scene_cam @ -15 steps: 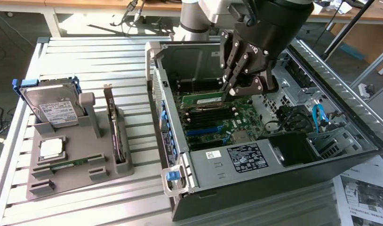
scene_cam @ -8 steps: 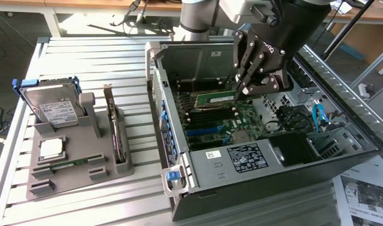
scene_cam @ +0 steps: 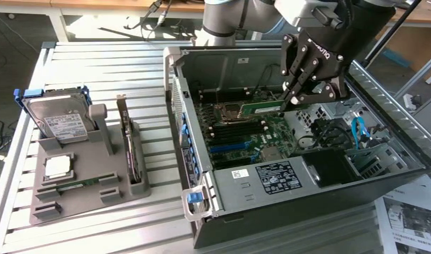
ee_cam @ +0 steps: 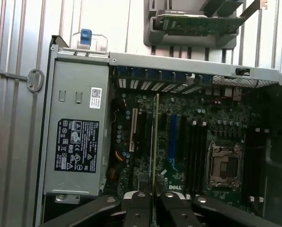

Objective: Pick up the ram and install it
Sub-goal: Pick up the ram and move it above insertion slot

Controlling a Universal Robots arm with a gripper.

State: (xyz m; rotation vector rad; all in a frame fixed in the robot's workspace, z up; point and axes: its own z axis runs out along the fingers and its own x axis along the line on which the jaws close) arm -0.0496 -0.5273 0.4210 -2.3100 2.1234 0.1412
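My gripper [scene_cam: 289, 105] is clenched on one end of the ram [scene_cam: 261, 108], so the long green stick juts from my fingertips toward the exterior view's left. It is level and on edge, above the open computer case [scene_cam: 230, 61]. It hangs over the motherboard [scene_cam: 272, 140], high above the expansion slots, between the white one and the blue one. Its lower edge touches no slot. From my wrist I see the stick edge-on as a thin line running away from my fingers across the board. The labelled power supply [scene_cam: 276, 177] sits at the near end of the case. Well apart, on the slatted table [scene_cam: 95, 58], a grey holder [scene_cam: 74, 193] carries a hard drive [scene_cam: 59, 123], a square processor chip [scene_cam: 58, 166] and an upright expansion card [scene_cam: 133, 153].
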